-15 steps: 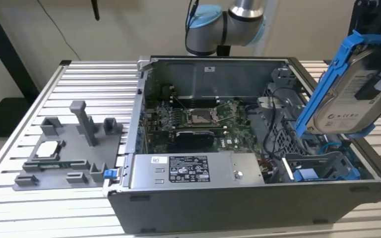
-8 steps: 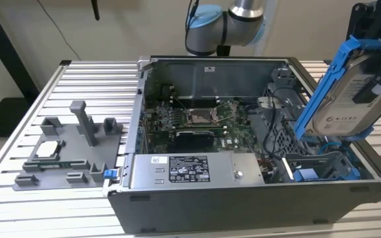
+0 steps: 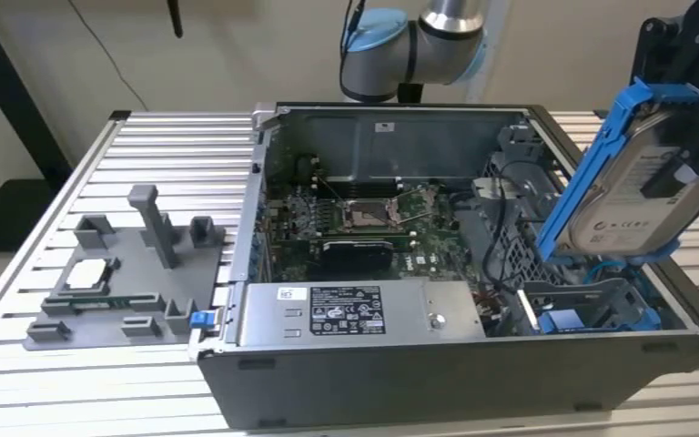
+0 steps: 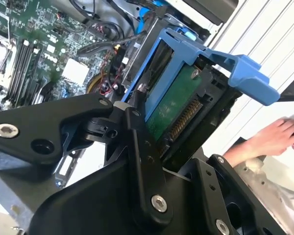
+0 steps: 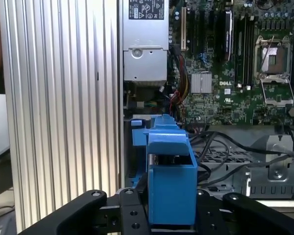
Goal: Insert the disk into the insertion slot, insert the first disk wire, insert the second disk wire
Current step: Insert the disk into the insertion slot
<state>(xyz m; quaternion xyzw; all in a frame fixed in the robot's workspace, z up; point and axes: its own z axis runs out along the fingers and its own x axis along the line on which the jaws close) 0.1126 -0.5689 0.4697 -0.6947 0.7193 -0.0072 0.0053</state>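
My gripper (image 3: 684, 162) is shut on the disk (image 3: 633, 202), a silver drive with a white label in a blue carrier (image 4: 220, 66). The disk hangs tilted, nearly upright, above the case's corner at the exterior view's right. Its lower end is just over the insertion slot (image 3: 596, 308), a grey bay with blue rails. In the second wrist view the drive's green circuit board (image 4: 178, 111) faces me between the black fingers (image 4: 141, 147). In the first wrist view the carrier's blue end (image 5: 169, 182) sits in the gripper (image 5: 169, 218). Black cables (image 5: 224, 148) lie beside the bay; I cannot tell which are the disk wires.
The open grey computer case (image 3: 447, 373) stands on a slatted metal table (image 3: 106, 382). A grey labelled power-supply box (image 3: 349, 314) and the motherboard (image 3: 362, 218) lie inside. A grey fixture (image 3: 131, 273) sits at the exterior view's left. A person's hand (image 4: 264, 139) is beyond the table's edge.
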